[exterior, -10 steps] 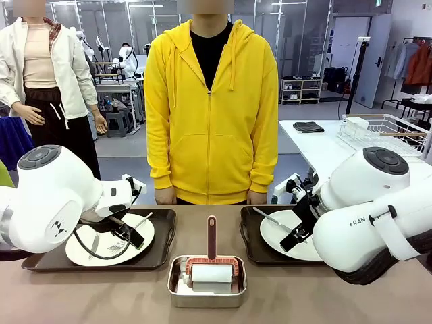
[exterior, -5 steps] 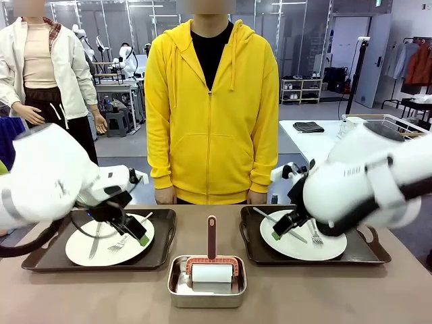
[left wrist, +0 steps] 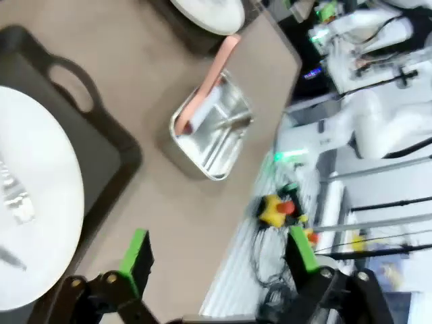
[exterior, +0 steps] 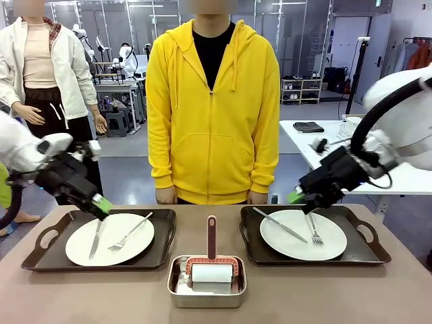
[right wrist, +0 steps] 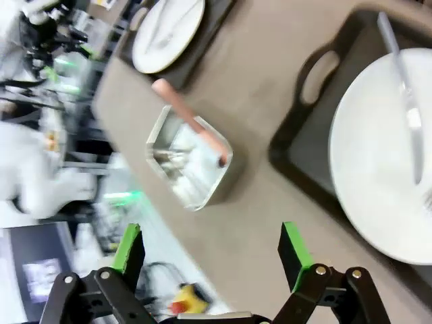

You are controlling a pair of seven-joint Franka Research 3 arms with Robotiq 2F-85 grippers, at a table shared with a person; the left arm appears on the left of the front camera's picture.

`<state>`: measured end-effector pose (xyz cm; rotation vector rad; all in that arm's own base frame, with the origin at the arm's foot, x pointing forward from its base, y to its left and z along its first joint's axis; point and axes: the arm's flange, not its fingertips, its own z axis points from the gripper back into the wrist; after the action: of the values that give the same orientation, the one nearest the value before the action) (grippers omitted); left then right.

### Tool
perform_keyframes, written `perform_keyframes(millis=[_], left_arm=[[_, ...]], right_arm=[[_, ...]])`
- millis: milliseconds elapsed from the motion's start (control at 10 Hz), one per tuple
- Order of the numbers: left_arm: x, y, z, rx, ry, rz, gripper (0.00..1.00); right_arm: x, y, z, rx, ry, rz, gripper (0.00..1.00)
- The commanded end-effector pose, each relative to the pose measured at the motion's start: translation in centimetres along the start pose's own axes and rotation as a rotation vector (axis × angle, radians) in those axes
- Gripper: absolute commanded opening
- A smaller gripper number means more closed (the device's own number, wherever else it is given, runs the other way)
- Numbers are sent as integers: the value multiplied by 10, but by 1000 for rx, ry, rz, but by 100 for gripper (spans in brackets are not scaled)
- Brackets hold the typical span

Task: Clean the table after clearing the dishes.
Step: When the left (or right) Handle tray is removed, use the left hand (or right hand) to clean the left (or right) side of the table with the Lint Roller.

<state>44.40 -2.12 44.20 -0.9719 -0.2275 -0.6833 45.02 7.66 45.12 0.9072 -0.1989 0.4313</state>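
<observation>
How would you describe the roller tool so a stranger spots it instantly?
Start at the large taupe-brown table, then the two dark brown handled trays. Between them, nearer the robot, sits a small shiny steel pan; the roller lies inside, the one thing with a white roll and long dusty-red handle.

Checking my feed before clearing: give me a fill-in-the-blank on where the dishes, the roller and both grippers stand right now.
The left plate and the right plate each sit on a dark brown ____.
The roller lies in the steel ____ on the table.
The left gripper and the right gripper each have jaws ____, not shut.
The person wears a ____ hoodie.
Missing: tray; pan; open; yellow.
</observation>
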Motion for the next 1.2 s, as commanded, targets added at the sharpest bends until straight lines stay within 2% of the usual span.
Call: perform_keyframes(millis=[0, 200, 300, 400, 700, 900, 1000, 1100], left_arm=[[-38, 44, 47, -127, -178, 140, 100], [-93, 70, 109, -156, -357, 222, 100], [-125, 84, 152, -117, -508, 360, 100], [-149, 86, 179, -110, -623, 336, 100], [-232, 89, 247, -16, -811, 515, 100], [-260, 79, 270, 59, -858, 610, 100], [-253, 87, 255, 11, -798, 526, 100], [-253, 87, 255, 11, -798, 526, 100]], right_arm=[[-16, -49, 36, 186, -108, -212, 100], [-51, -83, 87, 234, -278, -291, 100], [-77, -101, 123, 204, -372, -368, 100], [-100, -114, 151, 214, -447, -396, 100], [-176, -150, 228, 180, -672, -555, 100], [-208, -153, 253, 124, -763, -604, 100], [-197, -162, 247, 146, -678, -554, 100], [-197, -162, 247, 146, -678, -554, 100]])
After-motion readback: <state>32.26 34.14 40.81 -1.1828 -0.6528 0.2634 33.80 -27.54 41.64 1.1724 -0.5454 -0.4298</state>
